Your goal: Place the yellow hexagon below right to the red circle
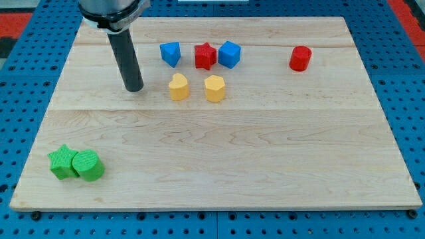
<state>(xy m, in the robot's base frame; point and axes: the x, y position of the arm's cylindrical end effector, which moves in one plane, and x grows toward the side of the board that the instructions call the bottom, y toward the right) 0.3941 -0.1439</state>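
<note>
Rod upright, coming down from board's top-left corner; my tip [135,89] on the wood, touching nothing, no fingers to close. Yellow hexagon [214,88] sits near top edge, mid-board, w/ a yellow block [178,87] between it & tip. Red circle [300,58] well apart toward top-right corner.

The surface [219,153] is showing pale wood with faint grain bands, lying on a blue pegboard [33,60] dotted with holes. My tip [135,88] is looking dark grey. The hexagon [214,87] and its neighbour [178,87] are showing yellow. The circle [300,58] and star [205,56] are glowing red, two blocks [170,53] [229,54] blue, and a star [62,162] and cylinder [88,166] green.
</note>
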